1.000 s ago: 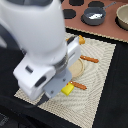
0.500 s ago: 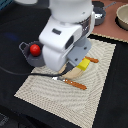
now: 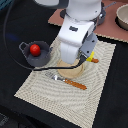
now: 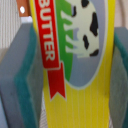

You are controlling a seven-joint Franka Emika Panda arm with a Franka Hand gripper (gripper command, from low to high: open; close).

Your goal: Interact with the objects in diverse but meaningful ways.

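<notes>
Grey pot (image 3: pixel 35 54): on mat's left edge, red tomato (image 3: pixel 35 49) inside.
Fork (image 3: pixel 66 80): flat on mat, beside beige plate (image 3: pixel 71 73).
Gripper (image 3: pixel 83 58): above plate, pinching yellow packet (image 4: pixel 82 65) between grey pads (image 4: pixel 20 75).

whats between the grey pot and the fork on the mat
In the exterior view, a black cable runs over the mat between the grey pot, which holds a red tomato, and the fork.

black table (image 3: pixel 20 25) | woven placemat (image 3: pixel 45 95) | brown board (image 3: pixel 112 31) at far edge
</notes>
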